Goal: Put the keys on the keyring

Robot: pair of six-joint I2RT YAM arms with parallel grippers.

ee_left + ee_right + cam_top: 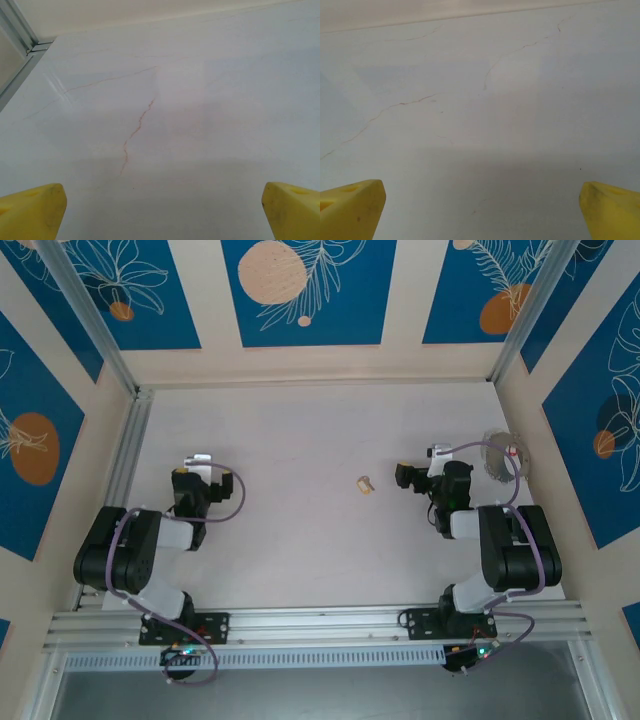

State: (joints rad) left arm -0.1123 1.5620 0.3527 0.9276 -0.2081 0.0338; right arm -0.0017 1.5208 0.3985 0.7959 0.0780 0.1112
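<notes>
A broad grey-brown keyring (492,465) lies at the table's right edge, just behind my right arm and partly crossed by its cable. The keys, a small tan cluster, lie mid-table, left of my right gripper; they are too small to tell apart. My right gripper (420,468) hovers left of the hoop, and in its wrist view the gripper (482,212) is open, its yellow fingertips (350,205) wide apart over bare table. My left gripper (200,468) is far off at the left, and its wrist view shows this gripper (162,212) open too, with nothing between its fingertips (30,210).
An aluminium rail (120,465) runs along the left edge of the white table (300,420), and patterned walls close it in on three sides.
</notes>
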